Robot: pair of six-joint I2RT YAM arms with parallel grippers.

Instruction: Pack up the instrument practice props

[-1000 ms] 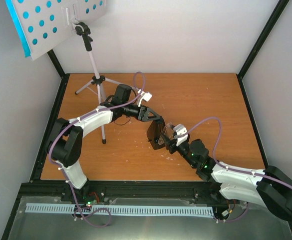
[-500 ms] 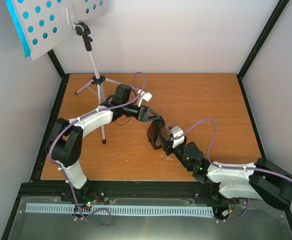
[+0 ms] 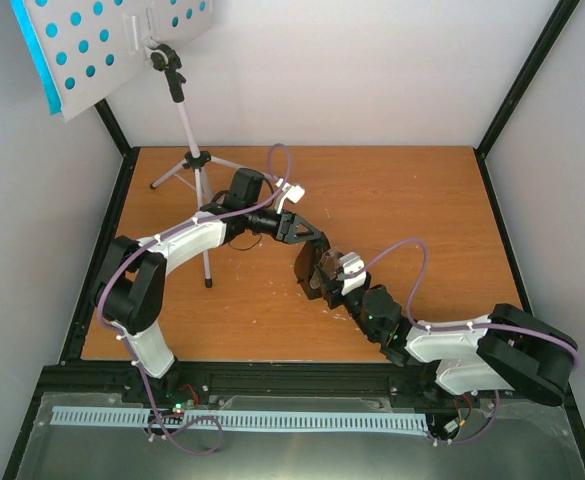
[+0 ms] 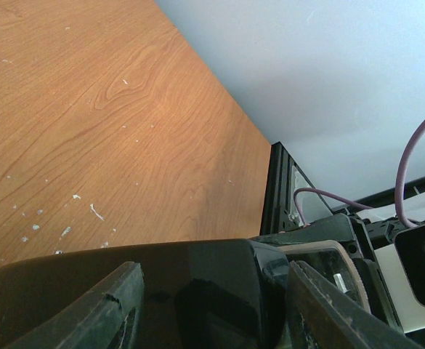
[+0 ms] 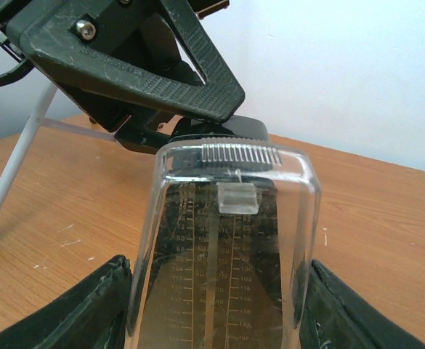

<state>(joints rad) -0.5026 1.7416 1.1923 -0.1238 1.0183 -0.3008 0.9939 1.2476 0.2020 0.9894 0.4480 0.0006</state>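
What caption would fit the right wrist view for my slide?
Fingers of the right gripper flank the clear-covered metronome, its top held by the left gripper, wooden table behind.

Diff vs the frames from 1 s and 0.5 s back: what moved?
The right arm folded in leftward, and the right gripper eased slightly left along the metronome. Its fingers flank the clear cover. No grasp or release is visible. The left gripper, the metronome and the music stand stayed put.

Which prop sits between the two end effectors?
The metronome, black with a clear cover, flanked by the left end effector and right end effector; the stand stands apart, far left.
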